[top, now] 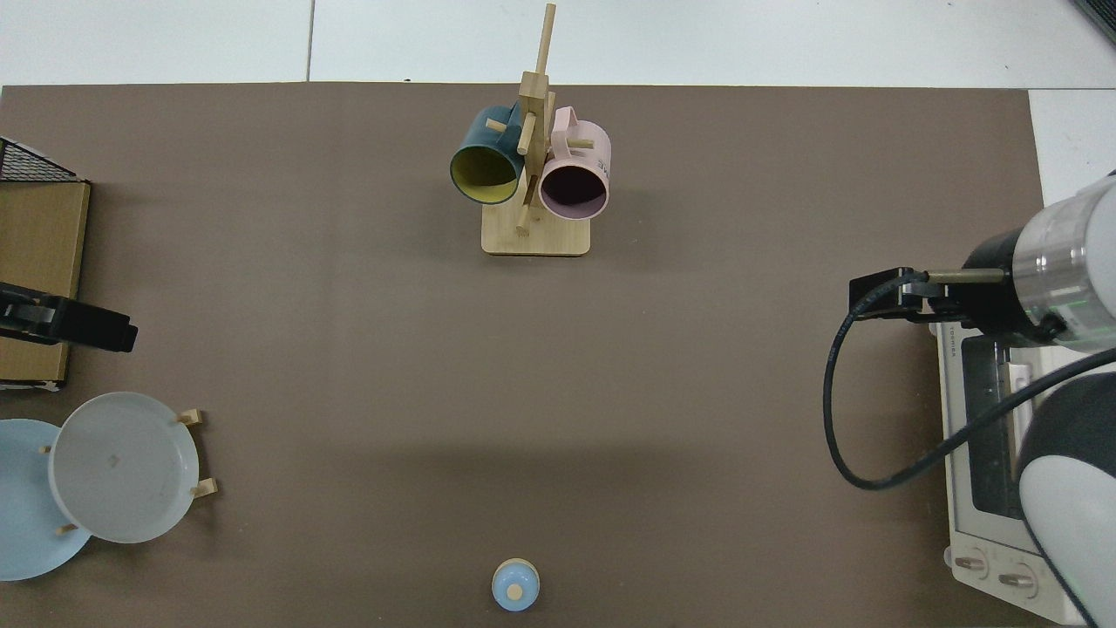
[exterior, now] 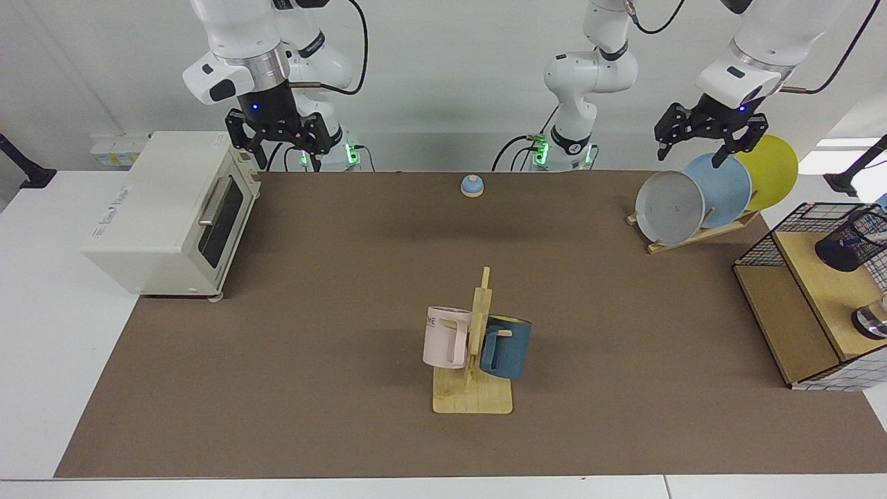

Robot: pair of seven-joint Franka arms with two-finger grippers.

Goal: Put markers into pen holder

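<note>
Black wire-mesh cylindrical pen holder (exterior: pixel 847 244) on wooden shelf (exterior: pixel 821 291).

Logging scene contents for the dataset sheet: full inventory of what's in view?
Brown table mat: 1, covers the table.
Cream toaster oven: 1, below the right gripper.
Blue bell on a wooden base: 1, far edge, centre.
Wooden mug tree: 1, near centre; pink mug and dark blue mug hang on it.
Wooden plate rack: 1, holds grey plate, light blue plate, yellow plate.
Black wire-grid basket frame with wooden shelves: 1, table's end by the plates.
Black wire-mesh pen holder: 1, on its upper shelf; marker inside.
Right gripper: open, empty, waiting.
Left gripper: open, empty, above plates.
</note>
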